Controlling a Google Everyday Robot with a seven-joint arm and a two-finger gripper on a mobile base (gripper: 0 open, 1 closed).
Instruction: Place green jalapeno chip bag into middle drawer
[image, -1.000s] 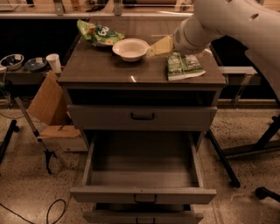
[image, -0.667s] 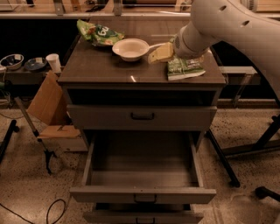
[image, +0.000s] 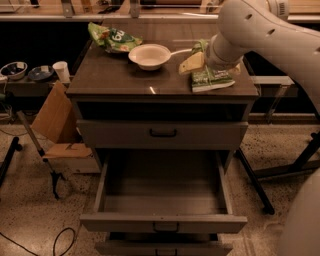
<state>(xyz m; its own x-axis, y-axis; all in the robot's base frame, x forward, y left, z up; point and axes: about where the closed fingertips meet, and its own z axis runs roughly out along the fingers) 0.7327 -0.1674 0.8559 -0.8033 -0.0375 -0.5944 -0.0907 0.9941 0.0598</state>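
The gripper (image: 193, 63) is being held low over the top of the grey cabinet (image: 125, 82), in the upper right of the frame. It is at the end of a big white arm (image: 260, 35) that is stretched in from the right edge. The gripper is being seen just beside the left end of the green jalapeno chip bag (image: 212, 80), and it is wide open, not squeezing anything. The bag is lying flat on the right side of the cabinet top, and part of it is being hidden by the arm. A white bowl (image: 150, 56) is sitting just left of the gripper, and a brighter green bag (image: 112, 39) is lying at the back left corner. Lower down, in the middle of the frame, the middle drawer (image: 162, 222) is being shown pulled out, with its deep tray open at the top. The drawer above it (image: 162, 134) is shut. A piece of brown cardboard (image: 52, 117) is leaning at the left.
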